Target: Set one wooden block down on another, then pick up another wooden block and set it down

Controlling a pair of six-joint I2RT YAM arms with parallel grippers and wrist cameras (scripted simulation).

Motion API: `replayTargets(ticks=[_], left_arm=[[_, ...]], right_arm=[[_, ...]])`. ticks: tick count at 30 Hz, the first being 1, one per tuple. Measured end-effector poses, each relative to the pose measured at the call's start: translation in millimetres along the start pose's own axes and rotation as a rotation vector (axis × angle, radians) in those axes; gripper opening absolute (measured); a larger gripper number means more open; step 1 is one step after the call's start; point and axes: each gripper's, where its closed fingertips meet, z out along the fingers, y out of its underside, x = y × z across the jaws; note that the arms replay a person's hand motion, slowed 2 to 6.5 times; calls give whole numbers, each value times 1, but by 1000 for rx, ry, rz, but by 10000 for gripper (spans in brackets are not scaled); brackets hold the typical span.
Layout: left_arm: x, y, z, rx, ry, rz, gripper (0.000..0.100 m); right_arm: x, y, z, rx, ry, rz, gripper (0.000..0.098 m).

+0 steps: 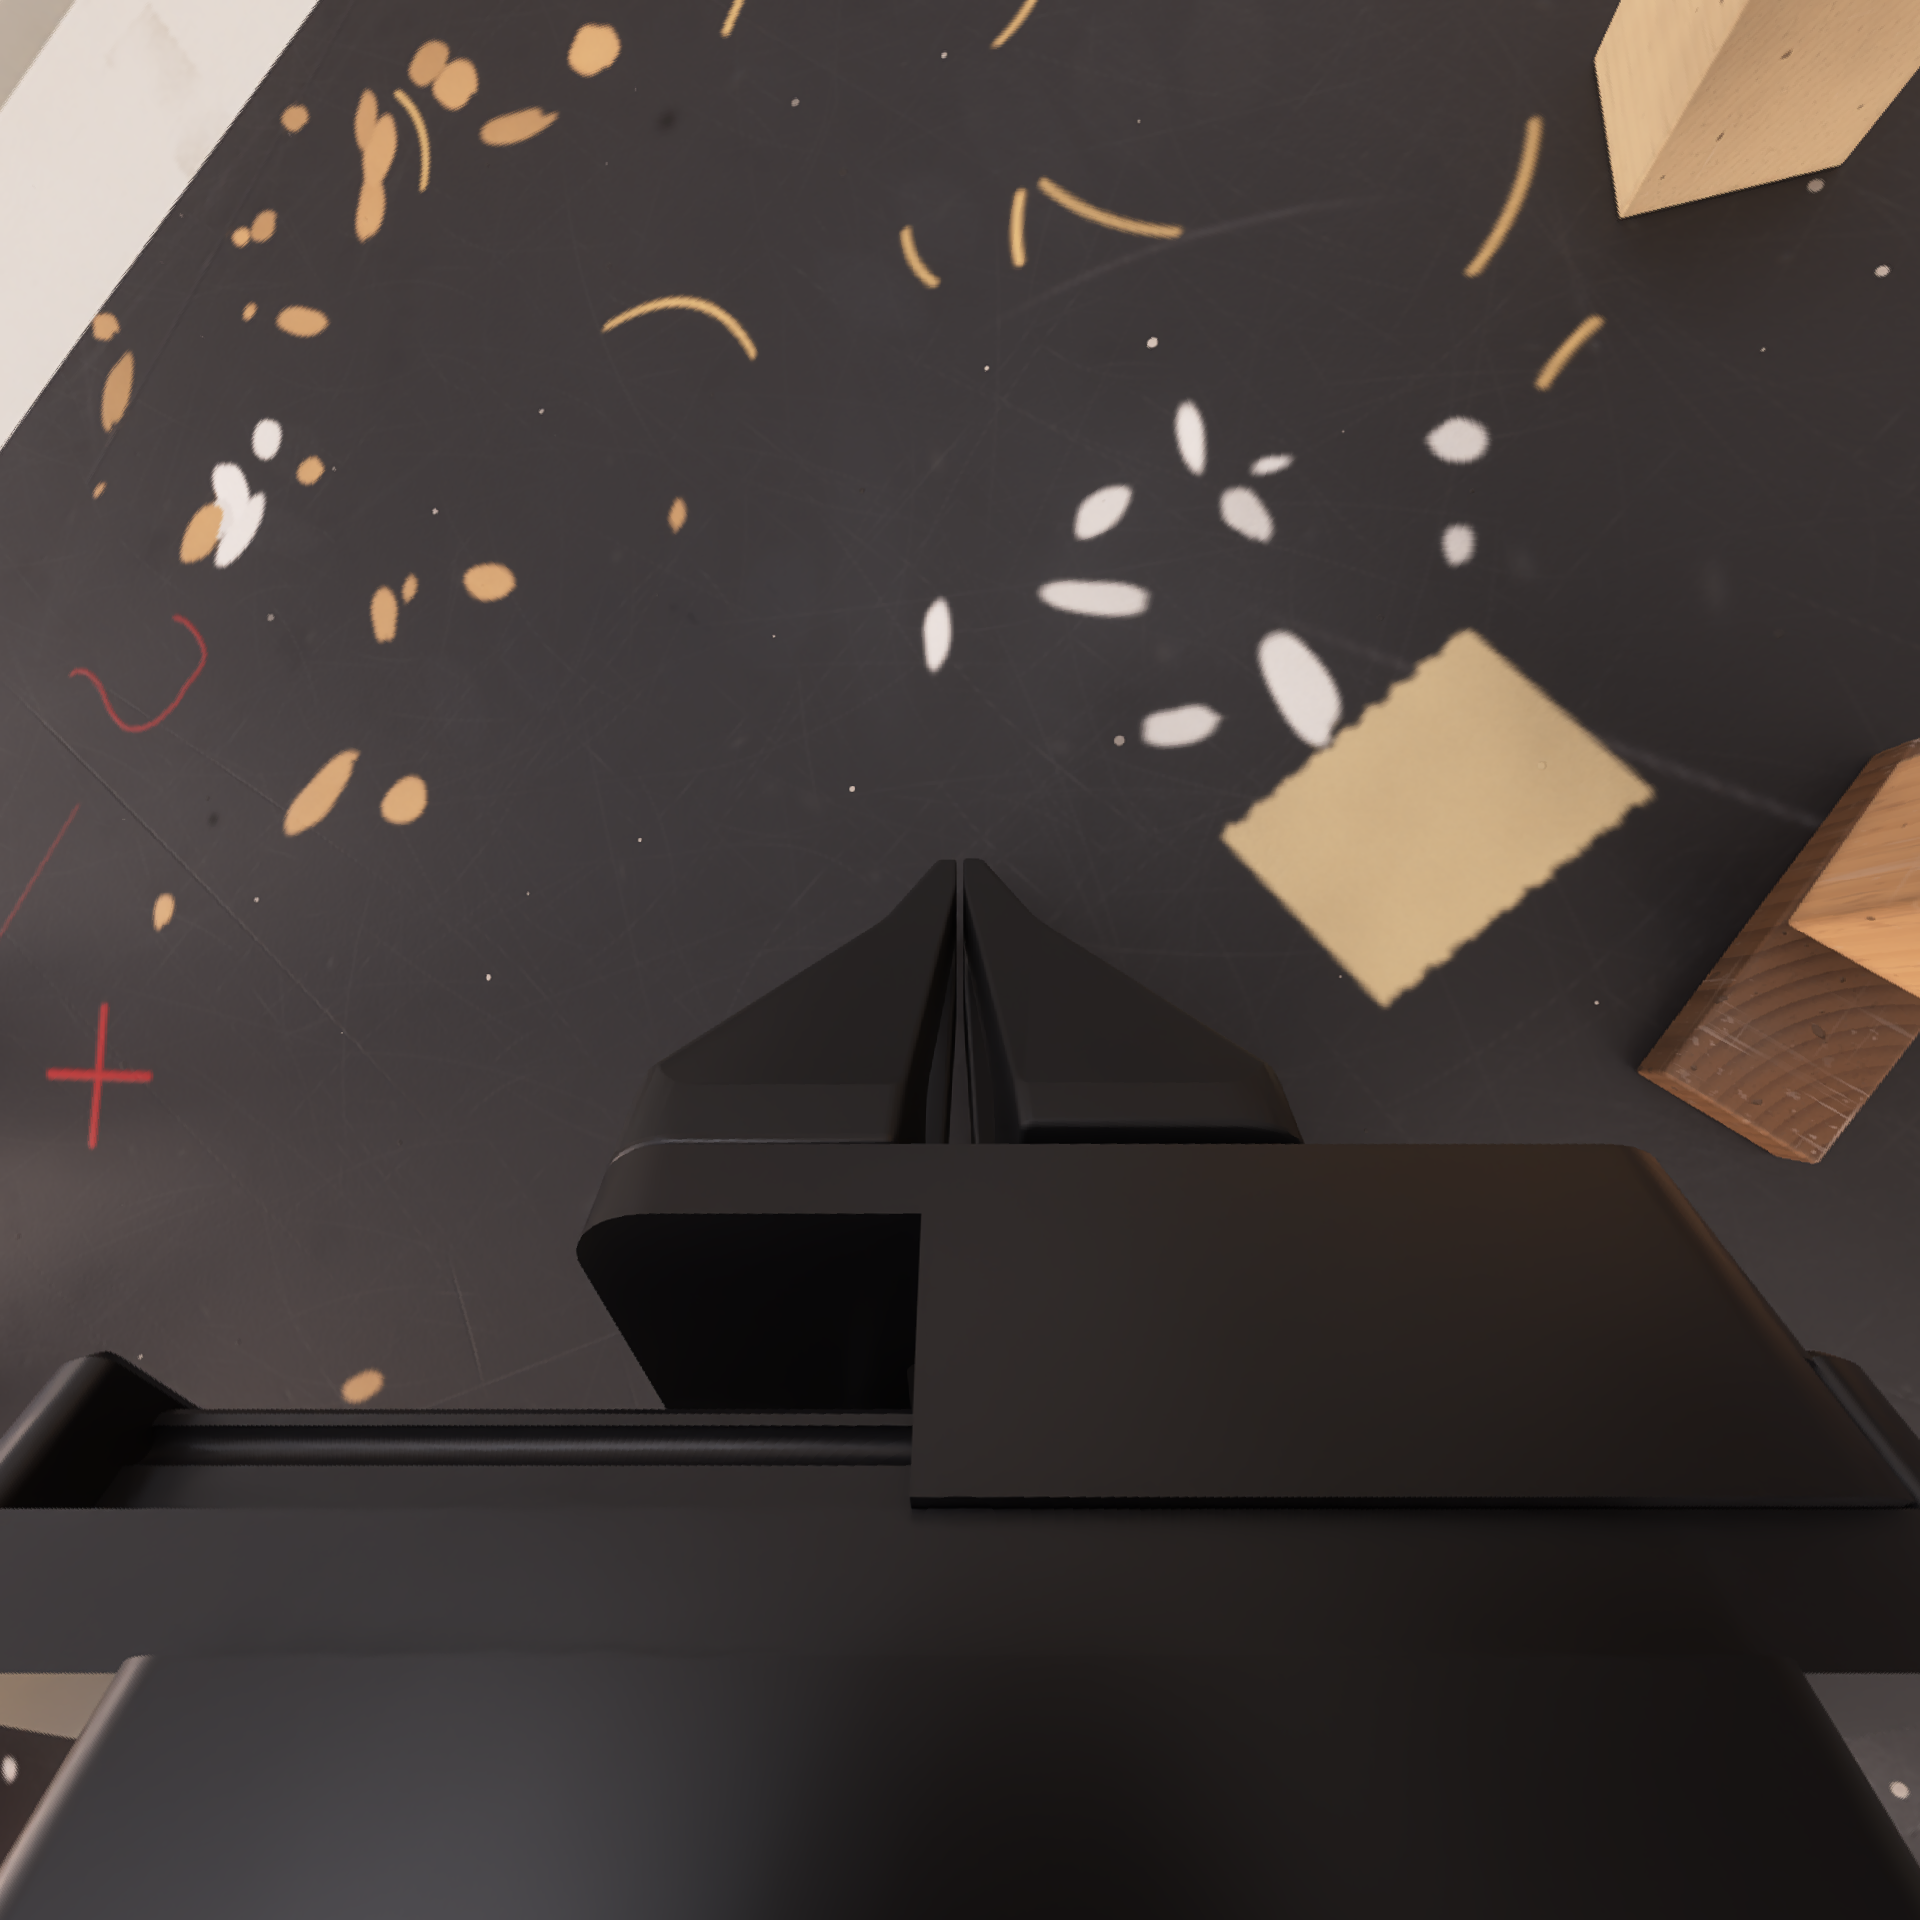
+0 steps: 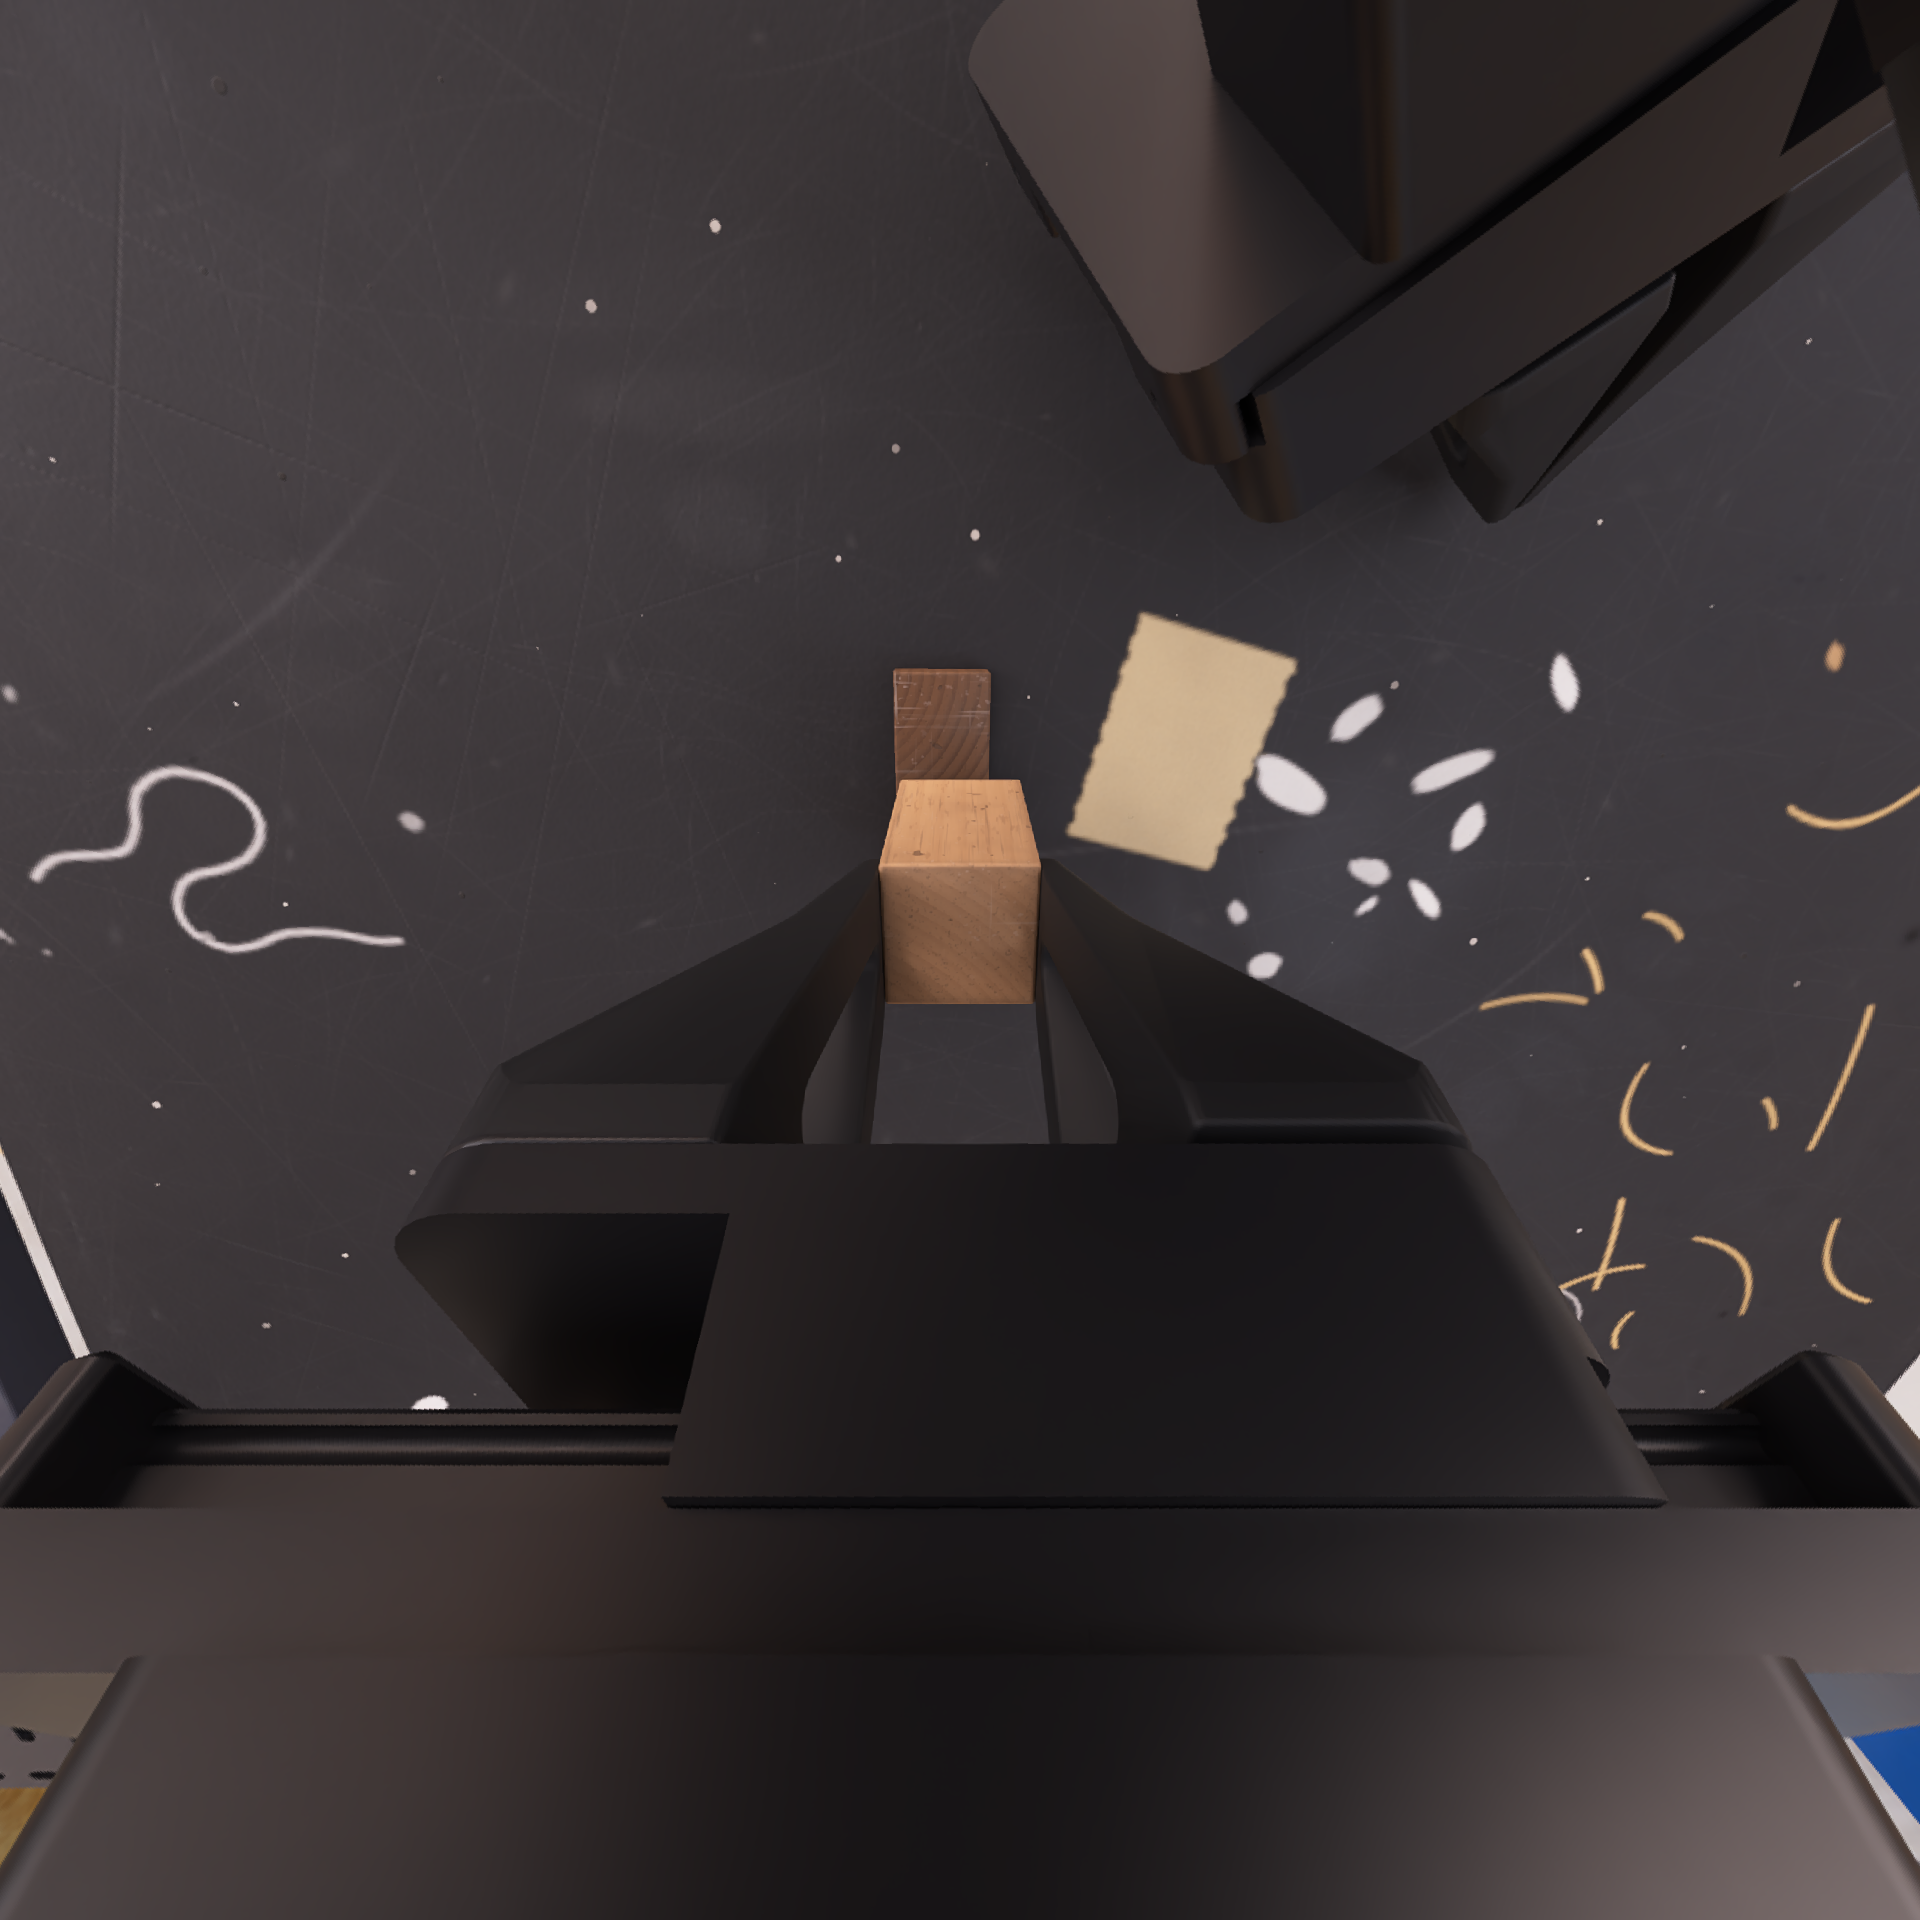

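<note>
My right gripper (image 2: 958, 878) is shut on a light-brown wooden block (image 2: 958, 914), held between both fingers. A darker brown wooden block (image 2: 940, 722) lies on the black table just beyond and below it. In the left wrist view the light-brown block (image 1: 1870, 883) sits over the dark block (image 1: 1777, 1039) at the right edge; I cannot tell whether they touch. A pale wooden block (image 1: 1745, 94) stands at the top right. My left gripper (image 1: 958, 868) is shut and empty, hovering over the table left of the blocks.
A tan paper patch (image 1: 1434, 821) lies flat by the dark block, also in the right wrist view (image 2: 1179, 738). The left gripper's body (image 2: 1455, 260) hangs at the upper right of that view. The table's white edge (image 1: 62, 156) runs along the top left. The tabletop bears painted marks.
</note>
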Motion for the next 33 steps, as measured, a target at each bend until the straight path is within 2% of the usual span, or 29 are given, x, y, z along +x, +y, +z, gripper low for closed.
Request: replayTargets(ticks=[33], left_arm=[[0, 0, 0, 0, 0, 0, 11]], right_arm=[[0, 0, 8, -28, -1, -8, 238]])
